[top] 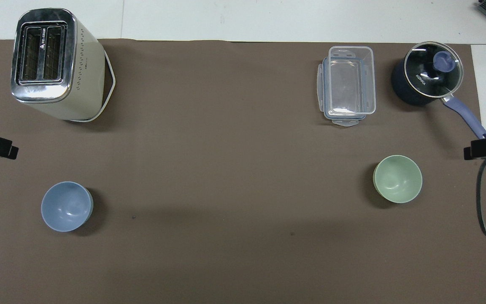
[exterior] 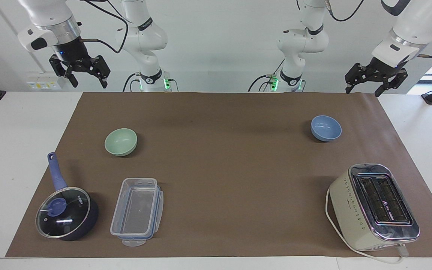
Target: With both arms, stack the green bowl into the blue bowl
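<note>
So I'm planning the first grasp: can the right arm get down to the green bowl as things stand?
Probably yes. The right gripper hangs open, high at its own end of the table, and the green bowl stands alone on the mat, open side up. The saucepan and container lie farther from the robots, clear of it.

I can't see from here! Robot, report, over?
Left gripper and right gripper open, raised, waiting. Green bowl and blue bowl apart, untouched. Nothing between them.

Matt smooth green bowl (exterior: pixel 120 141), matt blue bowl (exterior: pixel 326 128), clear glossy plastic container (exterior: pixel 137 211), glass-lidded saucepan (exterior: pixel 66 212), shiny chrome-topped toaster (exterior: pixel 374 207), matt brown table covering (exterior: pixel 231 165).
</note>
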Controlling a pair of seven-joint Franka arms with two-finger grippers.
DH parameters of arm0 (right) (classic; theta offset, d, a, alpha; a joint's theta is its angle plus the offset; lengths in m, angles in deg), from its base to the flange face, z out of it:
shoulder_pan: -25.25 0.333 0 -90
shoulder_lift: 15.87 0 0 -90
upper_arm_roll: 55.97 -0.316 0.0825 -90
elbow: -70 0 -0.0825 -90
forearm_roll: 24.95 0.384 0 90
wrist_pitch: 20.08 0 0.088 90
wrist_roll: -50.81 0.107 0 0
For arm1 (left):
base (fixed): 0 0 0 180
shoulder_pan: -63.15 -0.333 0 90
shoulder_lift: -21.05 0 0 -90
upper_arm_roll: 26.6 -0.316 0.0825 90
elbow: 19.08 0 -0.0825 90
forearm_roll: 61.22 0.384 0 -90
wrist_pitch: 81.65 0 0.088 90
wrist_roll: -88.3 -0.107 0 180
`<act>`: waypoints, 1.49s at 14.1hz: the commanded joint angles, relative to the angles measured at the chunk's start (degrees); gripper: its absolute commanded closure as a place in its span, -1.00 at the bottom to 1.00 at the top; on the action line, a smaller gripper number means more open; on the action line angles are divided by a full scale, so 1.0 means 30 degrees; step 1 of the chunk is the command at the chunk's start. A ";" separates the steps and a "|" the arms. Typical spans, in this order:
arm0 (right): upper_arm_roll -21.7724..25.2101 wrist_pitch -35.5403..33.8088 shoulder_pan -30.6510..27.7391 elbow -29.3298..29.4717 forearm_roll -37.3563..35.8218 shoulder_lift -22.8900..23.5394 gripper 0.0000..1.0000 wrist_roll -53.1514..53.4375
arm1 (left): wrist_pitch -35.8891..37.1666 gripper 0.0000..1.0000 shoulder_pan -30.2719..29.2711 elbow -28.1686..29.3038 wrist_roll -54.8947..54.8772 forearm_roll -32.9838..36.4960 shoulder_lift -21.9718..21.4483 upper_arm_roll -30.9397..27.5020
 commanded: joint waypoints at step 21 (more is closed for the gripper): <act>0.0021 0.0273 -0.0227 -0.0307 0.0061 -0.0259 -1.00 -0.0410 | 0.0065 -1.00 -0.0135 0.0588 -0.0209 -0.0313 -0.0500 -0.0082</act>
